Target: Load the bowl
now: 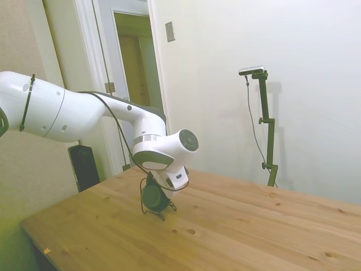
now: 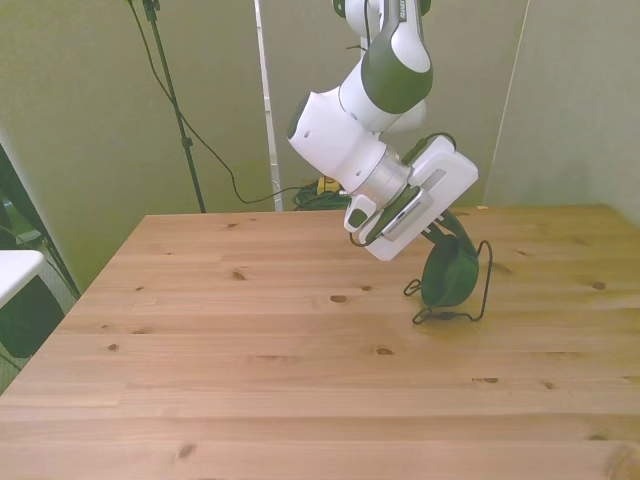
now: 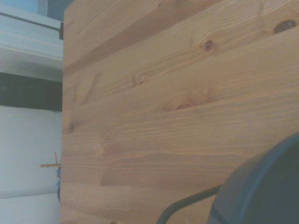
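Closest to you in the front view: bare planks of the wooden table (image 2: 250, 400), knots scattered across them.

Further in, toward the front view's right: the bowl (image 2: 447, 272), dark green, matte. It stands on edge inside the thin black wire rack (image 2: 478, 300), whose wire feet rest on the wood. In the side view you see the bowl (image 1: 154, 197) the same way, upright, with the rack's (image 1: 159, 213) wire loops around and under it.

The gripper (image 2: 443, 233) comes down at a slant onto the bowl's upper rim. Its fingers are dark against the dark bowl and partly hidden by the white hand housing; you cannot tell from either view whether they grip the rim or stand apart from it.

The wrist view gives you a blurred dark curve of the bowl (image 3: 266, 186), one wire (image 3: 187, 205) of the rack, and wood grain.

Behind: the white arm (image 2: 345, 135) rising toward the back wall. In the side view, a doorway (image 1: 132, 62) lies beyond the table.
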Robot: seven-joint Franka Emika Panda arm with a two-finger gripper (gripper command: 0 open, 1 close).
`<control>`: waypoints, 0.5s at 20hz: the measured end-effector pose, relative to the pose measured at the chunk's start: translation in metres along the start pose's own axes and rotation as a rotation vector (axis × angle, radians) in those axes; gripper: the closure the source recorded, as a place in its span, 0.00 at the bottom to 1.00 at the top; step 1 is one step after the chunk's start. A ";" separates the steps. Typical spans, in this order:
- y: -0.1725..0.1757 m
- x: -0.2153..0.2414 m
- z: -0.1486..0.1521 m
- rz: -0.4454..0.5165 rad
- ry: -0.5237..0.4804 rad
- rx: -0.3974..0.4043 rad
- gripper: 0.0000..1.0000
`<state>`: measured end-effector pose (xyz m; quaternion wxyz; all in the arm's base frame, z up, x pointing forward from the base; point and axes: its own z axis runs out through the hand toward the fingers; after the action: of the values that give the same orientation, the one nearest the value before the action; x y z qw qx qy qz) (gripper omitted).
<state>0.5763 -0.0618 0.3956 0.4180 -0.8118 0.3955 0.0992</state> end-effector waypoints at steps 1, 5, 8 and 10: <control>0.000 0.000 0.000 -0.001 0.001 -0.002 1.00; 0.000 0.000 0.001 -0.006 0.002 -0.011 1.00; 0.001 0.000 0.000 -0.009 0.004 -0.019 1.00; 0.001 0.000 0.000 -0.015 0.009 -0.037 0.00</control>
<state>0.5755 -0.0622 0.3947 0.4021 -0.8227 0.3893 0.0996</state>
